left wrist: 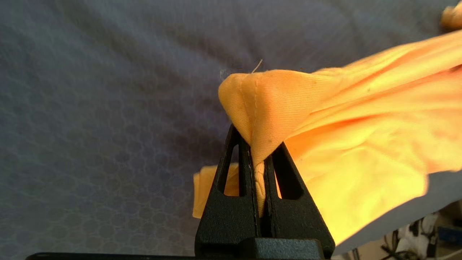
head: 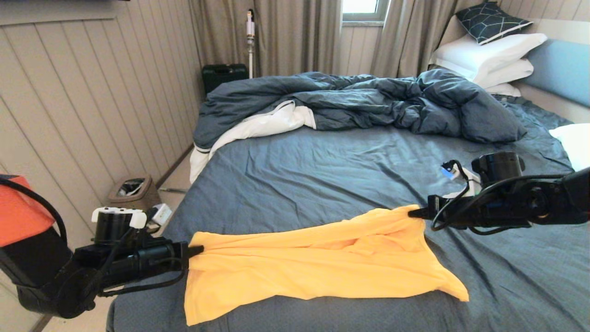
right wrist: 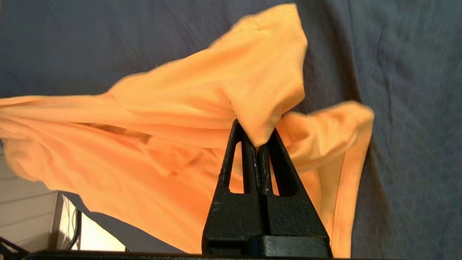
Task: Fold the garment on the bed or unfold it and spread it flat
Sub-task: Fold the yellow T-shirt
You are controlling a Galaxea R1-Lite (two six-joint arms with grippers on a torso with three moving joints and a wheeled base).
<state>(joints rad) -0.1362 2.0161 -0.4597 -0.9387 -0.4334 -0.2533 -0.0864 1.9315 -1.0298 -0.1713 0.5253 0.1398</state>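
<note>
A: Nearest us, what lies at the foot of the bed?

B: The thin bright yellow T-shirt (head: 318, 258), stretched sideways over the near part of the wide bed with its dark blue-grey sheet (head: 350, 170). Its lower hem hangs just at the mattress's near edge, with one corner drooping on the left.

A: Start from the left, then.

B: The black left gripper (head: 199, 250) is level at the bed's left edge, its jaws pinched together on a stitched corner of the shirt. In the left wrist view the left gripper (left wrist: 257, 159) has the cloth bunched between its tips.

A: And the far side?

B: The black right gripper (head: 411, 212) is clamped on the shirt's upper right corner, slightly farther up the bed; the right wrist view shows the same grip (right wrist: 257, 144). The shirt's lower right tip trails onto the sheet.

A: Room to move?

B: Bare sheet lies between the shirt and the rumpled dark blue duvet (head: 368, 99), and more to the right.
</note>
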